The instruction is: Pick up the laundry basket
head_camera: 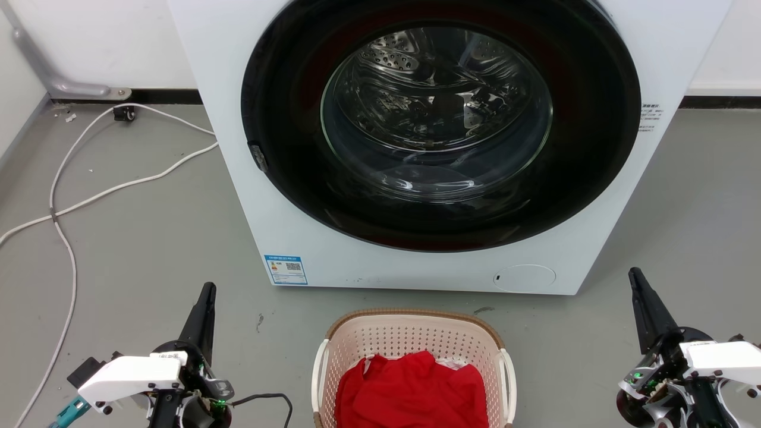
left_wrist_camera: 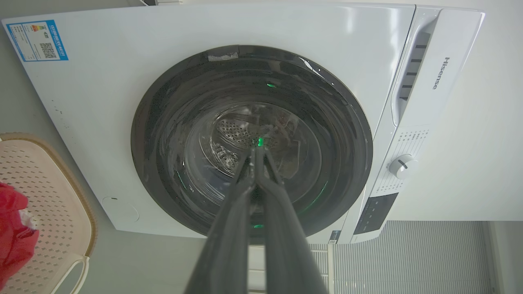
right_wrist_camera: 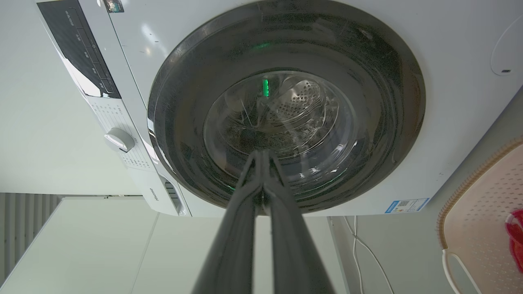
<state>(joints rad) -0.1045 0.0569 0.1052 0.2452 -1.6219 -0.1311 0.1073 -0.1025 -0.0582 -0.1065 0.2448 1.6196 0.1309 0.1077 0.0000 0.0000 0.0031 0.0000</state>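
Note:
The laundry basket (head_camera: 410,342), pale pink-cream perforated plastic with a brown woven-look rim and white side handles, stands on the grey floor at the bottom centre of the head view, holding a red garment (head_camera: 410,389). Its edge also shows at the left of the left wrist view as the basket (left_wrist_camera: 45,196) and at the right of the right wrist view as the basket (right_wrist_camera: 482,220). My left gripper (head_camera: 207,289) is shut, well left of the basket, holding nothing. My right gripper (head_camera: 634,273) is shut, well right of it. Both point at the washer; the left gripper (left_wrist_camera: 256,152) and right gripper (right_wrist_camera: 261,153) have tips pressed together.
A white front-loading washing machine (head_camera: 297,196) with a dark round door (head_camera: 440,119) stands just behind the basket. White cables (head_camera: 65,208) trail across the floor at the left. Grey floor lies open on both sides of the basket.

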